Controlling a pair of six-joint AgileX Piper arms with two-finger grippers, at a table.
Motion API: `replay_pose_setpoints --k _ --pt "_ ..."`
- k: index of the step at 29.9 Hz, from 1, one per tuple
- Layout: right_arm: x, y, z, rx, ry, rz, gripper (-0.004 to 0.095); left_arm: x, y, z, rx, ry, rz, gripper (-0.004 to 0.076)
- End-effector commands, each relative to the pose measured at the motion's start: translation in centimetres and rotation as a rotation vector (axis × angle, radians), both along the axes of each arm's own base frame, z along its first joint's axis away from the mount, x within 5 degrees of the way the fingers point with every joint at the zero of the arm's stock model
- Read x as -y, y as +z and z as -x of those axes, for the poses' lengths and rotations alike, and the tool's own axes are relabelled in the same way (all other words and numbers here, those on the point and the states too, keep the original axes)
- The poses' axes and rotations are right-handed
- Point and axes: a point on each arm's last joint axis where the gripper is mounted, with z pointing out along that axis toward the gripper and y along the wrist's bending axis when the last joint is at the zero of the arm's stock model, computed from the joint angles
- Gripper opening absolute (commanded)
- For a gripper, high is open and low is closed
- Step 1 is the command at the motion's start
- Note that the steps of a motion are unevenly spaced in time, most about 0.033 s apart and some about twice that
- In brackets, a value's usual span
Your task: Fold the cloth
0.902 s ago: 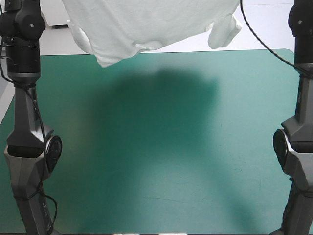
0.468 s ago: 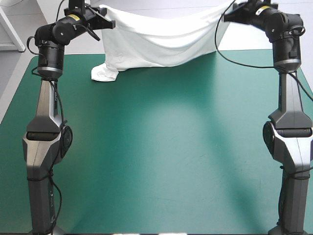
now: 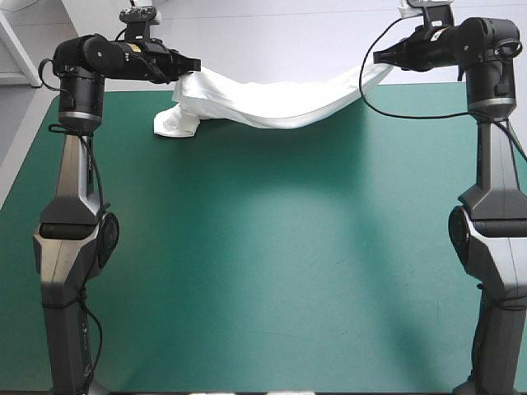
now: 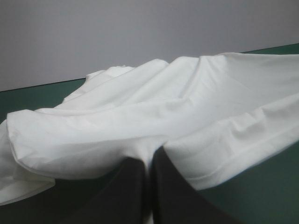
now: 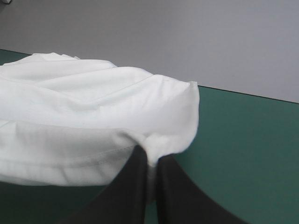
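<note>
- T-shirt (image 3: 272, 99): you'll find it slung at twelve o'clock along the far edge of the teal-green table (image 3: 263, 263), sagging low in the middle, with a bunched end resting on the table at eleven o'clock.
- Left gripper (image 4: 148, 161), at eleven o'clock, pinches one end between its black fingers.
- Right gripper (image 5: 150, 156), at one o'clock, clamps the other end.

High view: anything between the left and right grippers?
Only the T-shirt: a sagging band from left gripper to right gripper, each shut on it. One end rests bunched on the cover by the left one. Seen in the high view.
</note>
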Motion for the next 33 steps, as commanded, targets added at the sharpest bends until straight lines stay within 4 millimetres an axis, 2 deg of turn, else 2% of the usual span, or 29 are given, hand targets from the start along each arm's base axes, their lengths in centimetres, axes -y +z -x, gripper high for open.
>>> replay_pose_setpoints --k 1,6,9,12,14,17,21,27,33 --pt "0.4 3.5 3.1 0.056 -0.006 -0.027 -0.0019 0.1 5.3 4.3 0.078 -0.026 0.043 0.0000" --pt "0.1 1.3 4.3 -0.096 0.008 -0.055 -0.0018 -0.5 4.8 5.9 -0.015 -0.005 -0.018 0.0000" --pt "-0.3 0.6 6.1 -0.159 0.021 -0.039 -0.0016 -0.6 3.0 7.8 -0.123 -0.030 -0.058 0.0000" --pt "-0.3 0.0 8.2 -0.215 0.022 -0.037 -0.0016 -0.8 0.1 10.4 -0.272 -0.046 -0.068 0.0000" --pt "-0.4 -0.4 10.1 -0.252 0.020 -0.035 -0.0016 -0.8 -1.3 12.9 -0.338 -0.067 -0.085 0.0000" --pt "-0.1 -1.0 13.6 -0.296 0.006 0.020 -0.0016 -1.1 -2.5 16.8 -0.372 -0.077 -0.099 -0.0006" --pt "0.6 -3.8 18.4 -0.394 -0.022 0.100 -0.0016 -1.4 -4.2 20.8 -0.417 -0.075 -0.097 -0.0007" --pt "0.9 -8.0 25.1 -0.460 -0.024 0.124 -0.0016 -1.3 -6.6 26.7 -0.493 -0.113 -0.153 -0.0007" --pt "0.9 -11.4 30.3 -0.513 -0.030 0.109 -0.0017 -2.0 -9.3 31.3 -0.541 -0.088 -0.192 -0.0007"
